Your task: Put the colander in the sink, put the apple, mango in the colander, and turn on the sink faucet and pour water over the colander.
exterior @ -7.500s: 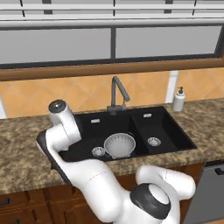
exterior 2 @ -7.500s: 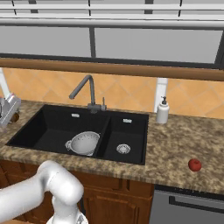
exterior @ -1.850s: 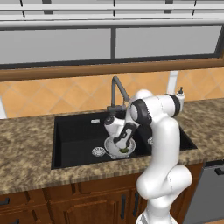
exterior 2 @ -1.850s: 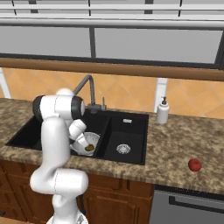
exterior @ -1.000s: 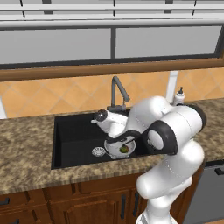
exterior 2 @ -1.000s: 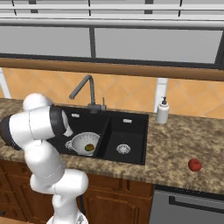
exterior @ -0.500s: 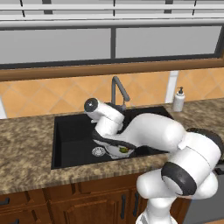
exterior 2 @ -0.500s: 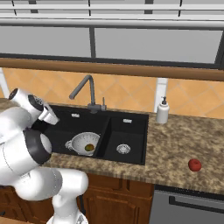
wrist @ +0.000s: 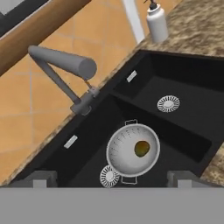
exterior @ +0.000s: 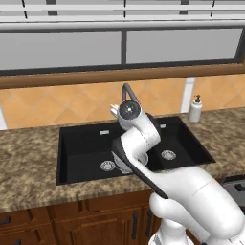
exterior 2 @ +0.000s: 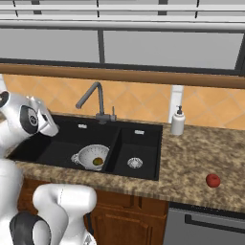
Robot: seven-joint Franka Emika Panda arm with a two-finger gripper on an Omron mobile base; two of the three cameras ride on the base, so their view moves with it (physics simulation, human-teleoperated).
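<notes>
Colander (exterior 2: pixel 93 157) sits in big basin of sink (exterior 2: pixel 57 143), mango (exterior 2: pixel 97 161) inside: 2 steps done. Apple (exterior 2: pixel 213 180) on counter (exterior 2: pixel 201 158), well apart. Gripper (wrist: pixel 109 183) wide open, empty. Left: apple, faucet (exterior 2: pixel 93 101), water.

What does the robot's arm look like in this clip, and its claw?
The arm is built of glossy white rounded segments with dark grey joint bands and a round dark end cap ringed in silver. The claw shows two small blocky grey fingertips. No cables or markings are visible.
</notes>
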